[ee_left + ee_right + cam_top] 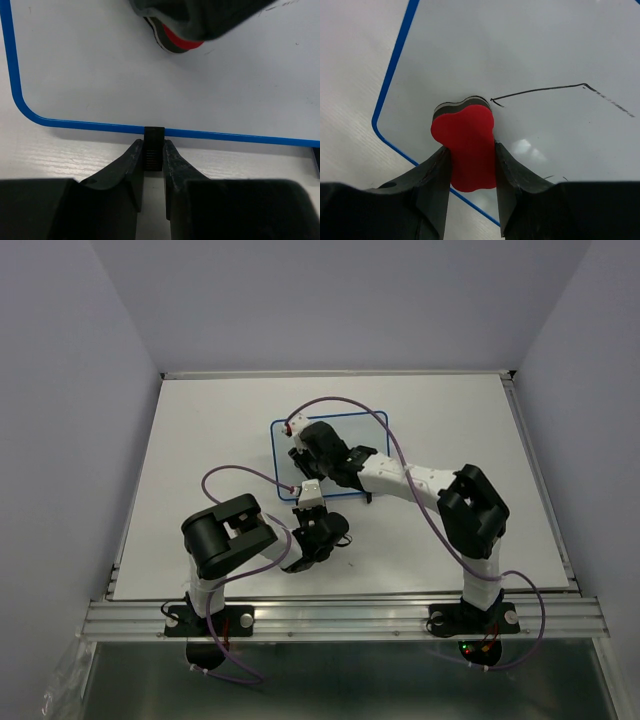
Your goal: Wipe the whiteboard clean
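Whiteboard lies flat mid-way up the surface, ahead of both arms. Left end effector sits at its near edge, clamped on a black foot at the blue rim. Right end effector is over a rounded corner, clamped on red eraser, which meets the white face just beside a black marker line.

Whiteboard: small, white, rectangular, with rounded corners and a thin blue rim. It lies flat near the middle of the desk. Surface carries one thin black marker line, partly broken. Two black feet sit at the rim.
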